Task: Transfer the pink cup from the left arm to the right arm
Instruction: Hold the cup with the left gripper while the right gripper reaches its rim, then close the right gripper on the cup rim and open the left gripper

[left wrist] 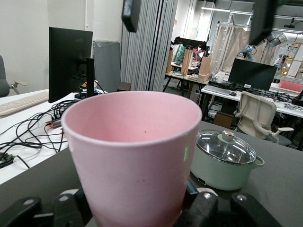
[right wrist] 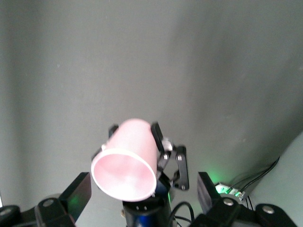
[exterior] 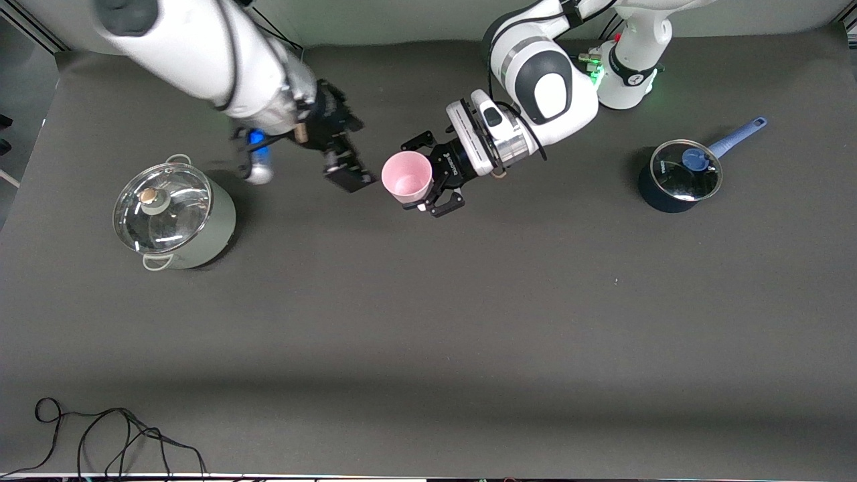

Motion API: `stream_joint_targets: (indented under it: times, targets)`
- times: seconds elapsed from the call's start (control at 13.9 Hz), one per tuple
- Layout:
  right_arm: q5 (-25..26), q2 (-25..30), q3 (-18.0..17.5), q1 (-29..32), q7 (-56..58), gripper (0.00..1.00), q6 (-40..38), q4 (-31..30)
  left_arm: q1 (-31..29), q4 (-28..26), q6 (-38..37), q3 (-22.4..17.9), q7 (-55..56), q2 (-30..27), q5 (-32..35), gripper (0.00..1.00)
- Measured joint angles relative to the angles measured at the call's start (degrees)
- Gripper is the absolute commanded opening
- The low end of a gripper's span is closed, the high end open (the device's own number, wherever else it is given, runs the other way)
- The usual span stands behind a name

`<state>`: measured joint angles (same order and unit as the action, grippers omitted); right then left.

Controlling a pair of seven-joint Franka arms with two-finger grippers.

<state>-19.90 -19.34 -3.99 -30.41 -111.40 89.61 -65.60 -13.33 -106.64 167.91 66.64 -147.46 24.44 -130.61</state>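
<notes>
While aloft, pink cup (exterior: 406, 175) upright.

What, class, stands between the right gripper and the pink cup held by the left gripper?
Nothing visible. The pink cup, clamped in the left gripper, points its rim at the open right gripper, with only bare air above the table between them.

Lab room — desks (left wrist: 28, 101), monitors (left wrist: 70, 61), an office chair (left wrist: 255, 113).
</notes>
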Motion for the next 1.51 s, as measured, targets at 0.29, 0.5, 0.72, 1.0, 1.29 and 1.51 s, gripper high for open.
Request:
stream_joint_targets:
  times: [0.29,0.5,0.72,1.0,1.29,1.51]
  targets:
    - [0.0,-1.87,-0.01,-2.06,1.09,0.99,0.51,0.44,0.01,0.0,0.0,-0.17,0.0,0.0,0.0,0.36]
    - [1.34,-3.23,-0.02,-3.55,2.99,0.99,0.5,0.45,0.02,0.0,0.0,-0.2,0.0,0.01,0.0,0.36]
    - [3.68,-4.59,-0.04,-6.02,3.15,0.93,0.49,0.43,0.02,0.0,0.0,-0.21,0.0,0.01,0.0,0.36]
    - [5.45,-5.25,0.04,-6.41,5.08,0.51,0.38,0.5,0.03,-0.01,0.13,-0.27,0.0,0.01,0.0,0.37]
    - [9.37,-5.08,0.08,-6.39,5.57,0.0,-0.89,0.75,0.03,-0.01,0.15,-0.36,0.0,0.01,0.0,0.37]
    - [9.92,-5.08,0.26,-6.35,5.7,0.0,-0.88,0.91,0.1,-0.01,0.14,-0.36,0.0,0.04,0.0,0.38]
